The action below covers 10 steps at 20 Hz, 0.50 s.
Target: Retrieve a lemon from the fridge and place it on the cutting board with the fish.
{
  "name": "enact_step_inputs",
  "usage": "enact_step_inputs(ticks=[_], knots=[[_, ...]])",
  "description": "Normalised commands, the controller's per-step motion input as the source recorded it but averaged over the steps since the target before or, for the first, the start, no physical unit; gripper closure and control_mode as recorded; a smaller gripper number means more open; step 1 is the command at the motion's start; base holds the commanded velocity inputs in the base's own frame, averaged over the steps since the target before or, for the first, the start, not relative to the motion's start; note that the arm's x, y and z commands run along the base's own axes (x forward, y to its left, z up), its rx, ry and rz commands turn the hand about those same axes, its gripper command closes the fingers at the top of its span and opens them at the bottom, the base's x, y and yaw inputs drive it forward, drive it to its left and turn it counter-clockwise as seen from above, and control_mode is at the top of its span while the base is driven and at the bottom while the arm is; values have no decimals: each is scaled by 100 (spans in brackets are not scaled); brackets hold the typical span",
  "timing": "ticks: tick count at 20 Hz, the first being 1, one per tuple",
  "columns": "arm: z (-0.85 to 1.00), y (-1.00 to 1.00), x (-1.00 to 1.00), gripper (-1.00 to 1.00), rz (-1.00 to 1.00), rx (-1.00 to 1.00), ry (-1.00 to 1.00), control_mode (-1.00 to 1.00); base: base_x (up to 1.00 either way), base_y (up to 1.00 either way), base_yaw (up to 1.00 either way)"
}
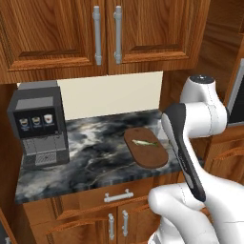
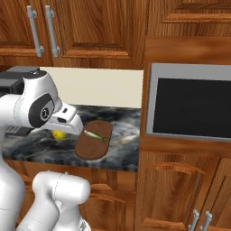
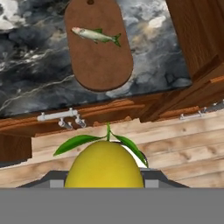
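Gripper point(image 2: 60, 131) is clamping the lemon point(image 3: 104, 165) between closed jaws — the cutting board point(image 3: 103, 65), bearing 1 fish point(image 3: 96, 35), is lying ahead and below, its long axis running away from the hand.

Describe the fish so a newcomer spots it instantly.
Start at the dark marble counter between the coffee machine and the built-in oven. On it lies an oval wooden cutting board; the fish is the thin silvery-green sliver on the board's far half, the only thing on it.
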Motion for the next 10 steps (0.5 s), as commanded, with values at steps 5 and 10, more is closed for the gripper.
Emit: enact_step_inputs(ticks=[5, 10], knots=[[-20, 0, 30, 100, -3, -1, 0, -100, 0, 0, 0], [-29, 0, 35, 100, -3, -1, 0, -100, 0, 0, 0]])
